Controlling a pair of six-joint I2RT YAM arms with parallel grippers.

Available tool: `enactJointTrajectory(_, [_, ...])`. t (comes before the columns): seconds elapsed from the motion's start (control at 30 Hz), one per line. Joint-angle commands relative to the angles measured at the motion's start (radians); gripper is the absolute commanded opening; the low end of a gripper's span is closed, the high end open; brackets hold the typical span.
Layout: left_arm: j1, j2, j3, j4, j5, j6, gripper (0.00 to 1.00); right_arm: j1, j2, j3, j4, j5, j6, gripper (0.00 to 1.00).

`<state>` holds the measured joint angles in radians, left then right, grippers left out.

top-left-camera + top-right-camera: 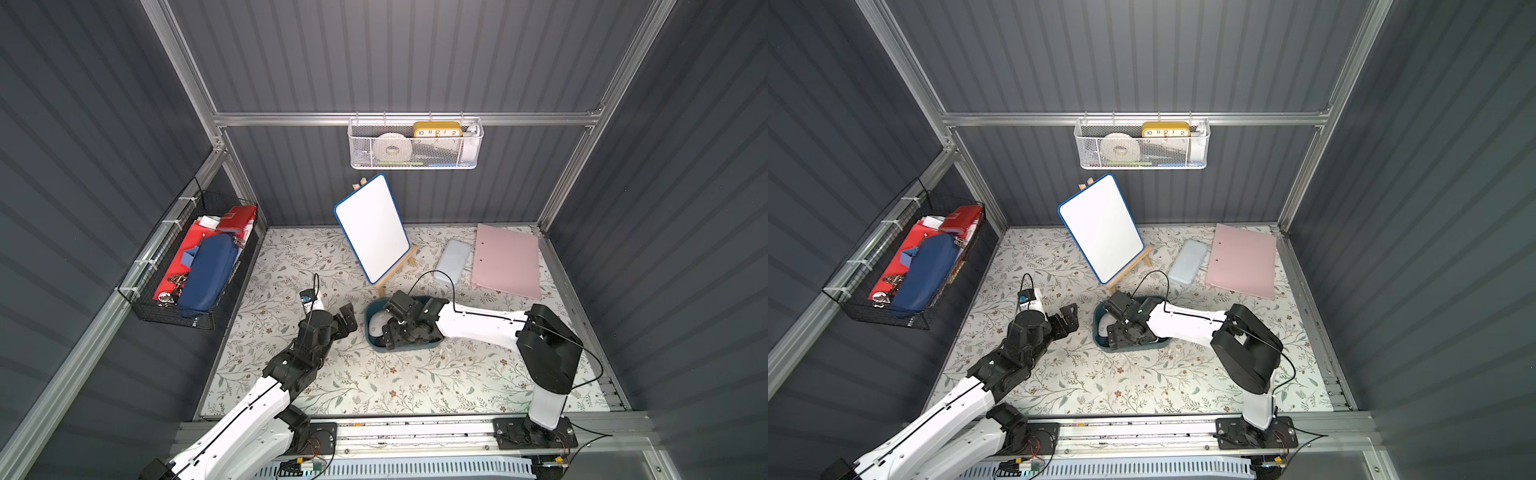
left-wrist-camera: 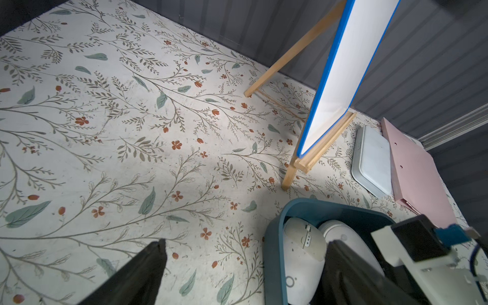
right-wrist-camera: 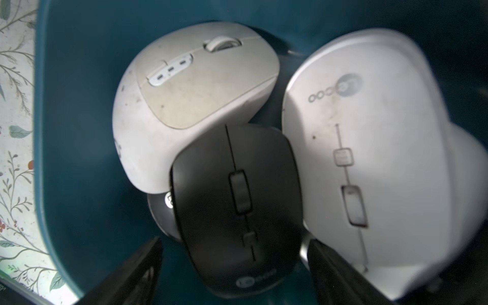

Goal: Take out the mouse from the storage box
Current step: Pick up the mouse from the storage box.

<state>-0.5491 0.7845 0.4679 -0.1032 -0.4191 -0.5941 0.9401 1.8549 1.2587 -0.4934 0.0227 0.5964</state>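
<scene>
The left gripper [image 1: 351, 318] has its fingers [image 2: 137, 274] spread wide apart and loose, hanging just over the flowered table [image 1: 374, 386]. Just to the right of those fingers, close but not touching, sits the storage box [image 2: 273, 250], a low blue tub. The right gripper [image 3: 235, 240] reaches down into the box. Its fingers [image 3: 132, 280] are spread apart too, one on each side of the black mouse [image 3: 237, 206]. The black mouse lies inside the box, right in the gap between the two fingers. Neither finger seems to squeeze it, though the one next to the white mouse [image 3: 369, 158] is so close that I cannot be sure it is not touching. Just past the fingertips lies a cream mouse [image 3: 190, 100], and the black mouse rests partly over it. The big white mouse lies against the black one. Further back from the right fingers, a whiteboard [image 1: 372, 228] stands tilted on a small wooden easel [image 1: 395, 275]. To the right of that, well away from the fingers, a pale blue case [image 1: 452, 262] lies flat just beside a pink folder [image 1: 507, 259].
</scene>
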Motion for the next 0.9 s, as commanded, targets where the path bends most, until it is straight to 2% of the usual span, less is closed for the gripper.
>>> enactJointTrajectory(0.0, [0.004,0.004,-0.009,0.027,0.015,0.02,0.99,-0.012,0.029,0.019,0.02,-0.008,-0.008,0.89])
enactJointTrajectory(0.2, [0.004,0.009,-0.011,0.03,0.017,0.02,0.99,-0.012,0.064,0.053,0.026,-0.039,-0.035,0.84])
enactJointTrajectory(0.37, [0.004,0.012,-0.009,0.03,0.015,0.019,0.99,-0.011,0.054,0.055,0.025,-0.053,-0.038,0.71])
enactJointTrajectory(0.6, [0.004,0.029,-0.005,0.032,0.015,0.019,0.99,-0.007,0.01,0.021,0.033,-0.031,-0.028,0.58])
enactJointTrajectory(0.87, [0.005,0.033,-0.003,0.03,0.01,0.019,0.99,0.005,-0.032,0.003,0.033,-0.013,-0.028,0.52])
